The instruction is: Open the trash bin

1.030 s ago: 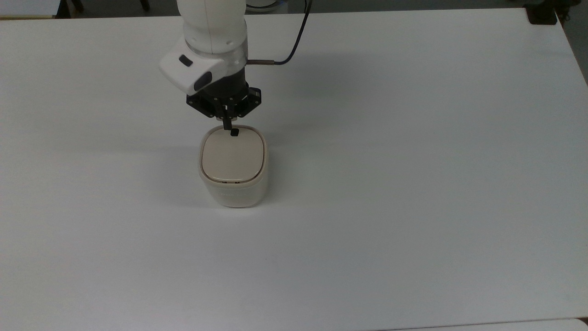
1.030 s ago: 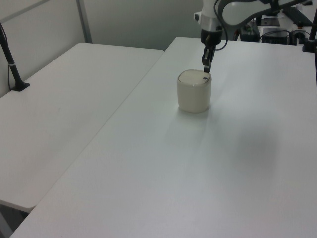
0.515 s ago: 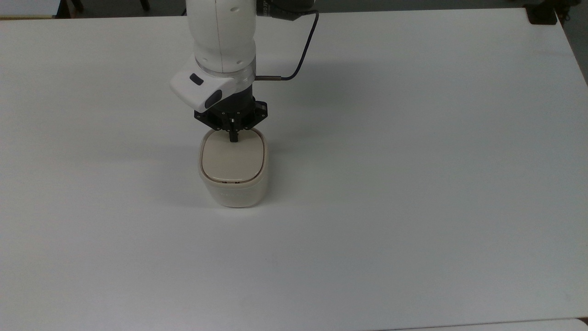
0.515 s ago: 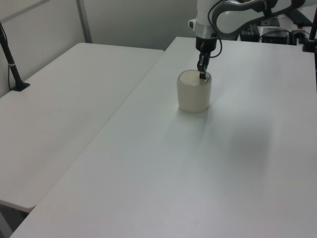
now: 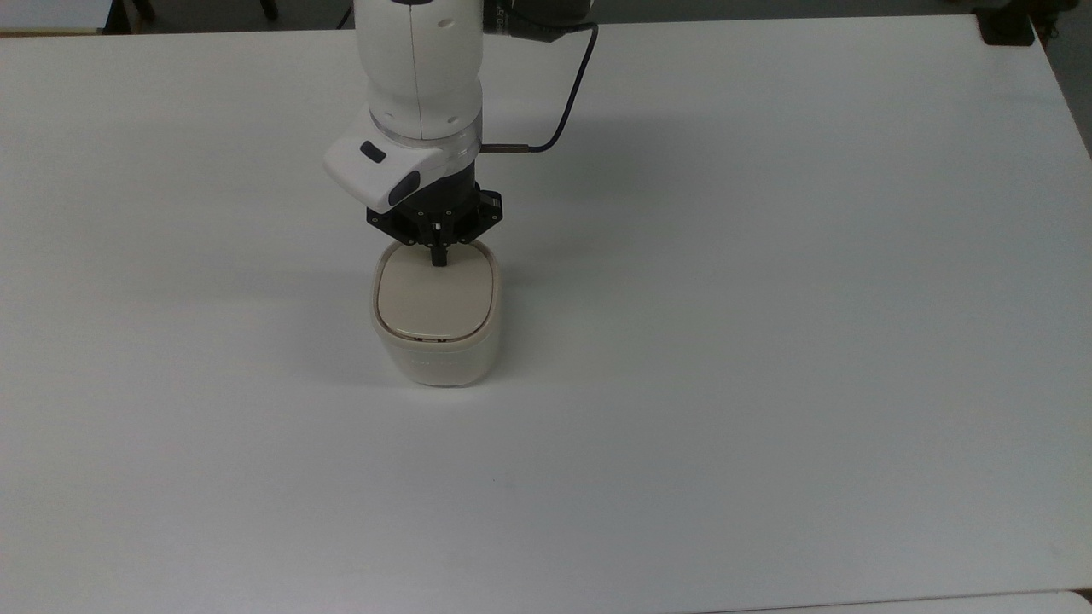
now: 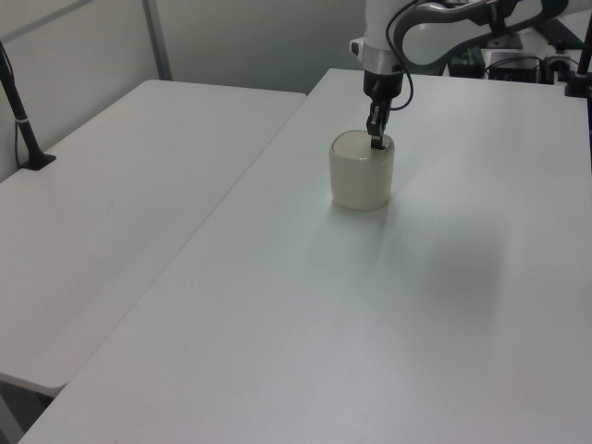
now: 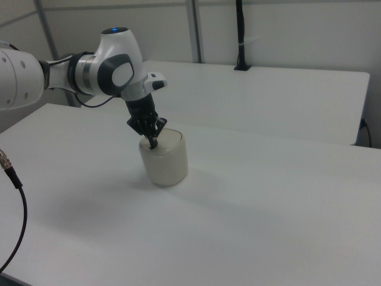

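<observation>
The trash bin [image 5: 435, 358] [image 6: 362, 180] [image 7: 165, 161] is a small cream-white rounded-square tub standing on the white table, its flat beige lid [image 5: 435, 298] lying closed. My gripper [image 5: 439, 258] [image 6: 376, 141] [image 7: 153, 143] points straight down with its two black fingers shut together. The tips press on the lid's far edge in the top view, right where the black button sat, so the button is hidden under them.
The white table [image 5: 768, 341] stretches wide around the bin. A second white table [image 6: 120, 203] stands beside it on the left view's left. A black cable [image 5: 567, 94] trails from the arm's wrist. A black post [image 6: 23, 120] is clamped to the other table.
The arm has come forward over the bin and lowered. The shut fingertips moved from just behind the black button onto it, covering it. The lid stays closed.
</observation>
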`<action>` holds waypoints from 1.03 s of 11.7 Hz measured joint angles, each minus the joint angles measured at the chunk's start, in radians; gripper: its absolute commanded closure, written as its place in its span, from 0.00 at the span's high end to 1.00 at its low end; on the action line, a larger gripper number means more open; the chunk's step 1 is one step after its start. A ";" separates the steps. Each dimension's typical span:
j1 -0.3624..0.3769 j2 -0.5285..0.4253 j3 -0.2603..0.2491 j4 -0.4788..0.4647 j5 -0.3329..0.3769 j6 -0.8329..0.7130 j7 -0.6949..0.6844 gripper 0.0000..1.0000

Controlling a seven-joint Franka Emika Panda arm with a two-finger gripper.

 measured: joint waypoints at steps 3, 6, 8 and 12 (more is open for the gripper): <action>0.004 0.003 0.000 0.003 0.000 0.000 0.000 0.00; 0.007 -0.005 0.000 0.012 0.000 -0.008 0.000 0.03; 0.003 -0.059 -0.002 0.020 0.000 -0.108 0.000 0.25; -0.040 -0.244 -0.004 0.005 -0.002 -0.344 0.000 1.00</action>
